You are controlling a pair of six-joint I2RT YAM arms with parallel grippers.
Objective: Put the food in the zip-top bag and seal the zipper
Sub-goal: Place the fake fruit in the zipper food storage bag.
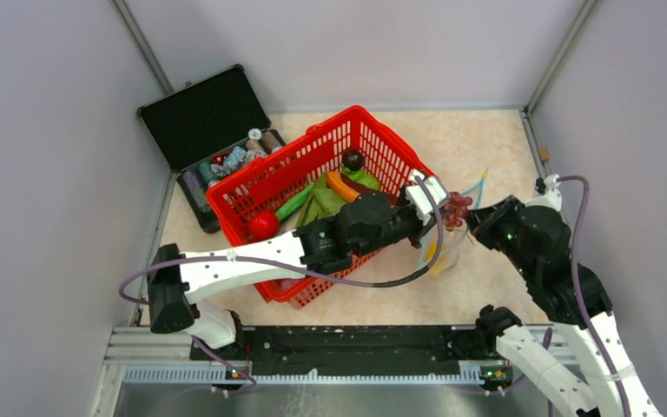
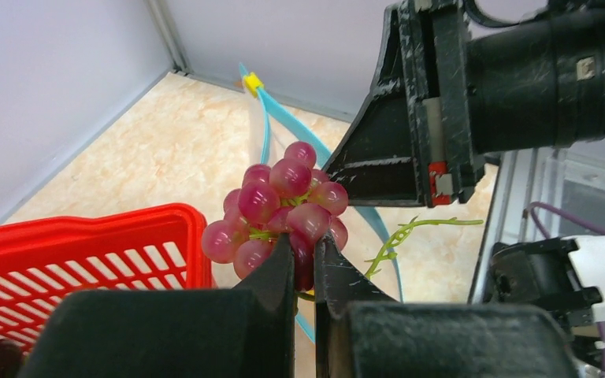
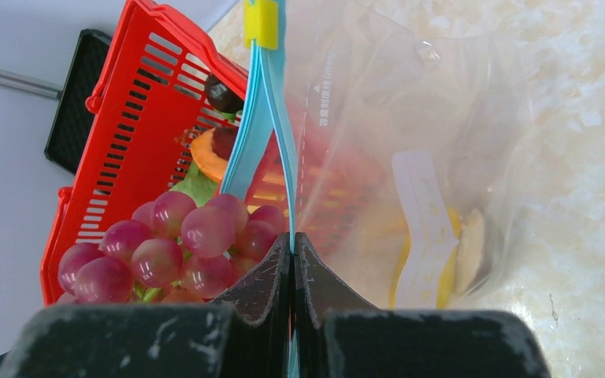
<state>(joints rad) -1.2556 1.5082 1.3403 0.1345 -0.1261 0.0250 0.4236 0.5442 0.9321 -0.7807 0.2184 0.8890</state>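
Observation:
My left gripper is shut on a bunch of purple-red toy grapes, held in the air just right of the red basket and next to the bag's mouth; the grapes also show in the top view and the right wrist view. My right gripper is shut on the light-blue zipper strip of the clear zip-top bag, holding it up. A yellow slider sits on the strip. A yellow food piece lies inside the bag behind its white label.
The red basket holds a red tomato, green leafy pieces, an orange piece and a dark round piece. An open black case with small bottles stands at the back left. Grey walls enclose the table.

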